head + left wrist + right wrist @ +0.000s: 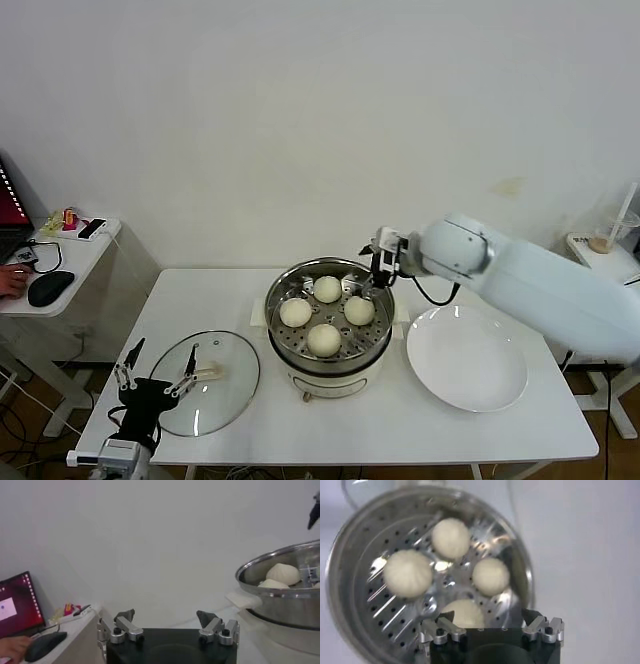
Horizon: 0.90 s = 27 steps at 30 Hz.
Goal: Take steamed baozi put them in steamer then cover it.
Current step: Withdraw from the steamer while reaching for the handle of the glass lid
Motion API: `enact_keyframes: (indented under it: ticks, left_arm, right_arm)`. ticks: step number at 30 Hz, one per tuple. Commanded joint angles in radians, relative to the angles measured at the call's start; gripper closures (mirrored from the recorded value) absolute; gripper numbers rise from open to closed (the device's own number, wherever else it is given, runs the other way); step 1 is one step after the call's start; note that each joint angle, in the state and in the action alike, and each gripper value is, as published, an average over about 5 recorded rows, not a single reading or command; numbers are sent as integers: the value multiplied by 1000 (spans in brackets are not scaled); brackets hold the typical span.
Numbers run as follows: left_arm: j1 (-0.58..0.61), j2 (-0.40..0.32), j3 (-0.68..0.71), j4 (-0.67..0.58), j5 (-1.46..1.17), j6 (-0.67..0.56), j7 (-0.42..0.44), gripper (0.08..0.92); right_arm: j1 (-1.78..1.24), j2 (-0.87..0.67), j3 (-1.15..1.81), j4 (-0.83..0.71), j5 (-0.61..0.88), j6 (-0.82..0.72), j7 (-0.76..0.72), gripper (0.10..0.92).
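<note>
baozi (324, 339), four in all, are seen resting on the perforated floor of the steamer (283, 337), which stands at the middle of the table (520, 425). none is left on the plate (467, 357), which lies bare just beside the steamer on the robot's right. the loading step is therefore judged finished.

the right pincer (378, 266) is held above the steamer's far right rim, spread wide and pinching nothing; in its wrist view the four baozi are shown below its fingers (441, 629), one of them almost directly beneath.

the cover (205, 384) is not yet on: it lies flat on the table to the steamer's left, near it, handle up. the left pincer (155, 374) is poised at the cover's near left edge, also spread and empty, its fingertips (125, 615) apart in the wrist view, with the steamer's rim visible beyond.

what is left, by this reading, is the covering alone: the cover's handle is to be grasped, the cover lifted, carried across and set down onto the rim. the right arm would probably need to be cleared from above the steamer first.
</note>
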Motion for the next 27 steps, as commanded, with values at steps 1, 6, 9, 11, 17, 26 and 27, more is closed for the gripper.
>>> enact_keyframes:
  ticks: [1,6,9,11,17,26,27]
  left_arm:
    - [-1,-2,12,10,-5,-12,-2,177]
    - [-2,-9,26,37,3,-29,-4,177]
    - [-8,-12,40,73,36,-39,-8,177]
    - [-15,-9,47,101,85,-49,-11,177]
    - [-31,38,27,185,439,-103,-28,177]
    - [35,135,-56,280,1058,-216,-98,177]
    - [39,134,-59,289,1099,-218,-103,177]
  right_arm:
    - [-796,-41,797,159,-107,439,450,203]
    - [-1159,127,1205,173,-186,667,410,203]
    - [-1309,275,1407,177,-246,750,356,203]
    - [-1393,380,1521,188,-265,771,322,203]
    - [-1582,567,1680,253,-233,711,279,203]
    - [-1721,630,1762,297,-244,684,278,203]
    - [-1728,637,1768,299,-250,683,281,203]
